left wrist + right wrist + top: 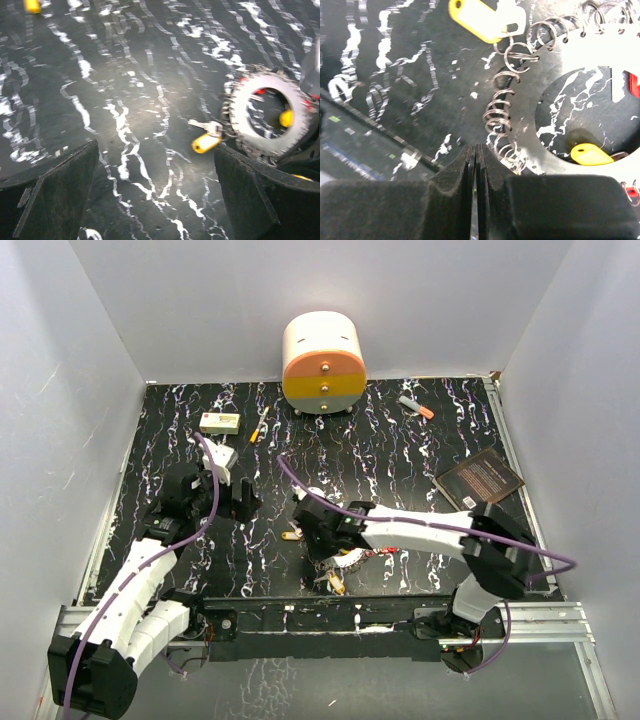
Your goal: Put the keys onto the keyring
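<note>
Right gripper (475,150) pinched shut at keyring (535,95) rim. Left gripper (155,190) gapes wide, empty, near yellow key (205,142).

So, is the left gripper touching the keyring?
Apart. The top view shows tabletop with a yellow-tagged key on it between the open left gripper and the keyring, which lies further right.

I get an evenly lit, sharp overhead view — the keyring (605,52) beyond my right jaws glares white, and the left wrist view is motion-blurred.
</note>
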